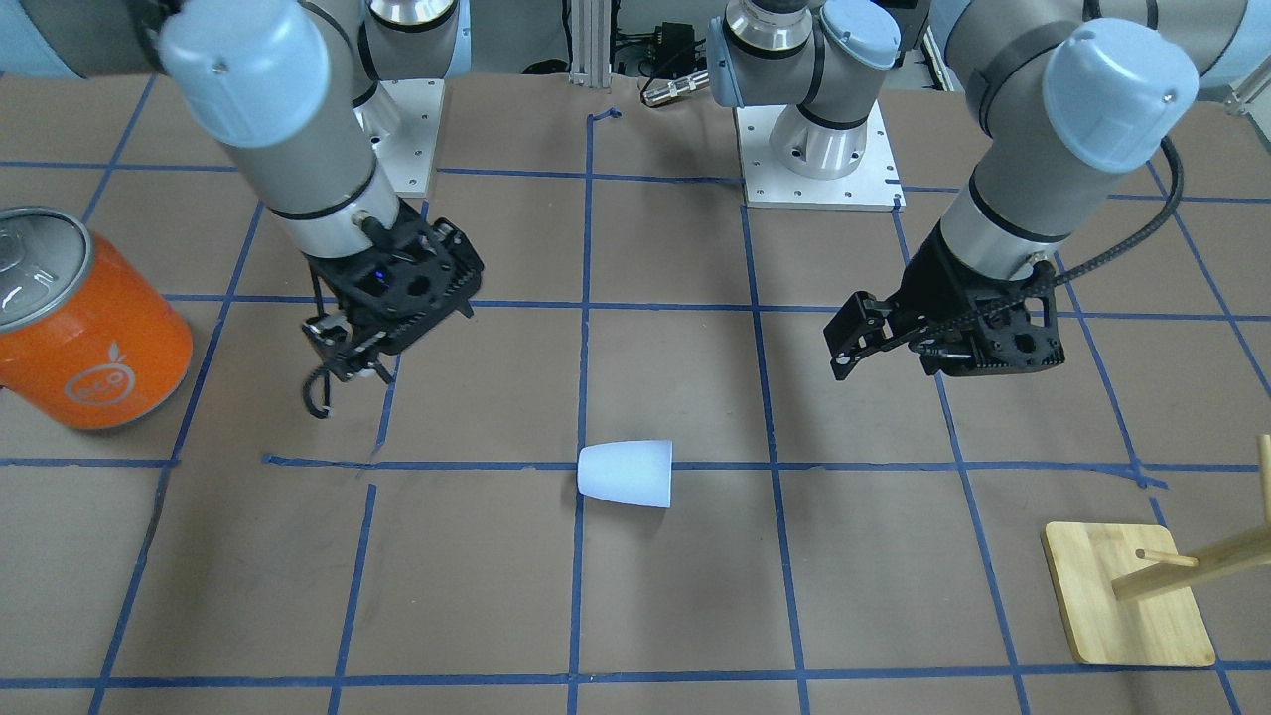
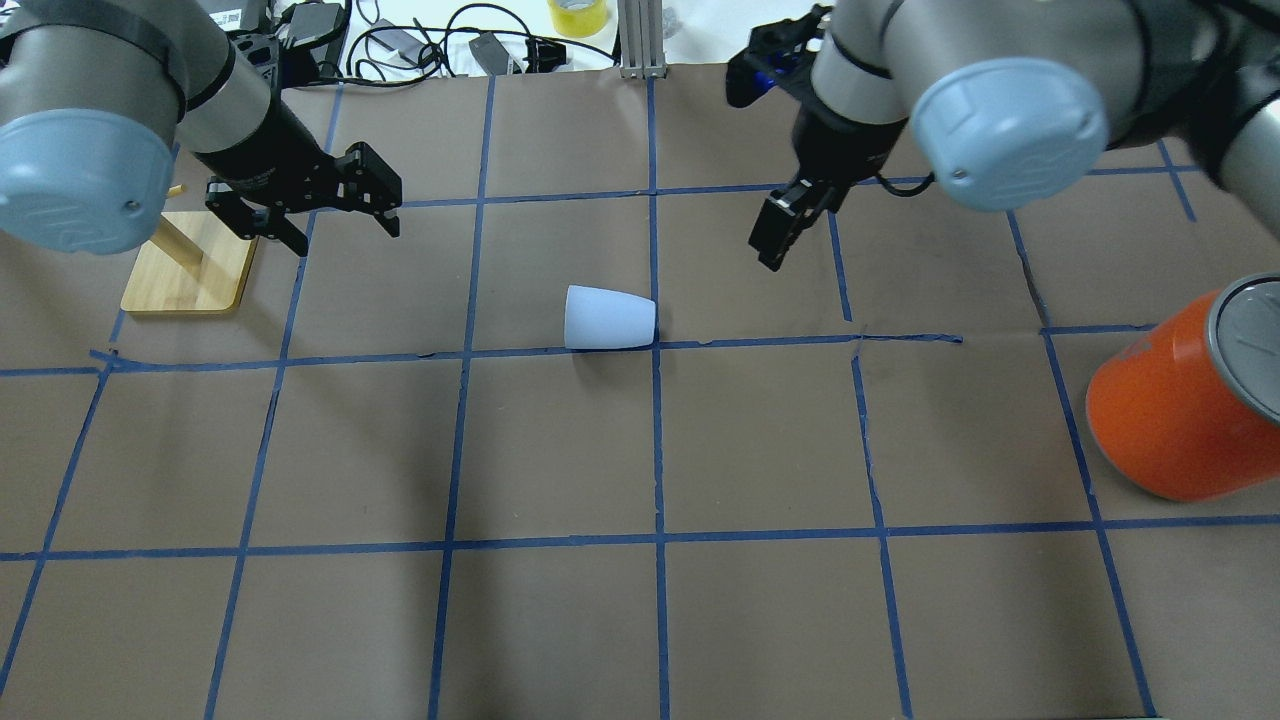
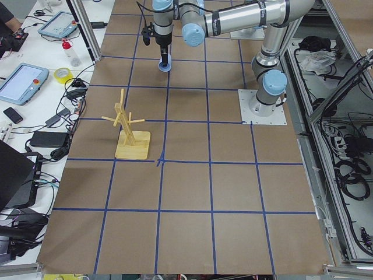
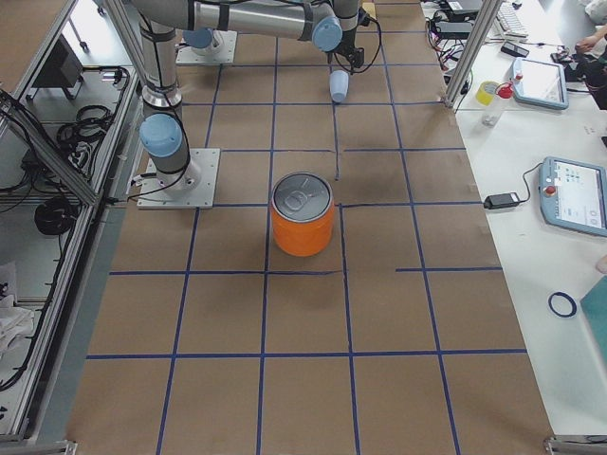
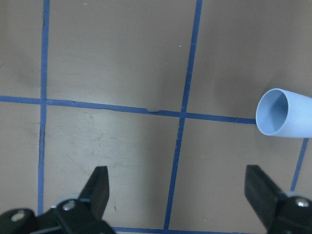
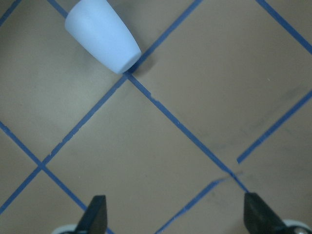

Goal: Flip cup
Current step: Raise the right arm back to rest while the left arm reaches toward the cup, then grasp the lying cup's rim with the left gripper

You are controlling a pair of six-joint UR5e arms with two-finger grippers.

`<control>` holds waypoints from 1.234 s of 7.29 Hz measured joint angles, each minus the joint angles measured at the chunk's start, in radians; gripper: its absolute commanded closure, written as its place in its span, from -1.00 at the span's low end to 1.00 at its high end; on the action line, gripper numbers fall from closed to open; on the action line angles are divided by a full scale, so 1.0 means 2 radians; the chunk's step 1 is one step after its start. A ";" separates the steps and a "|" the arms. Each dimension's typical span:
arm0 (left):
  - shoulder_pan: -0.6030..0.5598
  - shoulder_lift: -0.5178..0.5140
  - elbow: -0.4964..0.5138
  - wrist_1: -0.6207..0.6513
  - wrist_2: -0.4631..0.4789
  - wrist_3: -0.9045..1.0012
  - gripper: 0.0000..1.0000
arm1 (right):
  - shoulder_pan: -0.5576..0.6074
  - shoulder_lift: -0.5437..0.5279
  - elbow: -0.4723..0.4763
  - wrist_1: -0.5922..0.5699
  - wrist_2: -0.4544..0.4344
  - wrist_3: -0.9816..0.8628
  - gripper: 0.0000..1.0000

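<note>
The cup [image 2: 610, 318], a small pale lavender-blue tumbler, lies on its side on the brown paper mid-table, its wide mouth toward the robot's left. It also shows in the front view [image 1: 626, 475], the left wrist view [image 5: 285, 113] and the right wrist view [image 6: 102, 35]. My left gripper [image 2: 345, 228] hovers open and empty, off to the cup's left and farther back; it shows in the front view [image 1: 874, 348] too. My right gripper [image 2: 775, 240] hovers open and empty behind the cup's right, also seen from the front [image 1: 338, 367].
A big orange can [image 2: 1180, 400] with a silver lid stands at the table's right side. A wooden peg stand [image 2: 190, 265] on a square base stands at the left, close beside the left gripper. Blue tape lines grid the brown paper.
</note>
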 measured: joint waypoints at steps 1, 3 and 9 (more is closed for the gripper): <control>-0.006 -0.013 -0.002 0.005 -0.034 -0.005 -1.00 | -0.018 -0.018 0.000 0.019 -0.003 0.025 -1.00; -0.020 -0.053 -0.021 0.071 -0.101 -0.017 -1.00 | -0.024 -0.030 0.000 0.010 -0.009 0.118 -1.00; -0.072 -0.174 -0.053 0.193 -0.202 -0.042 -1.00 | -0.024 -0.061 0.003 -0.008 -0.076 0.275 -1.00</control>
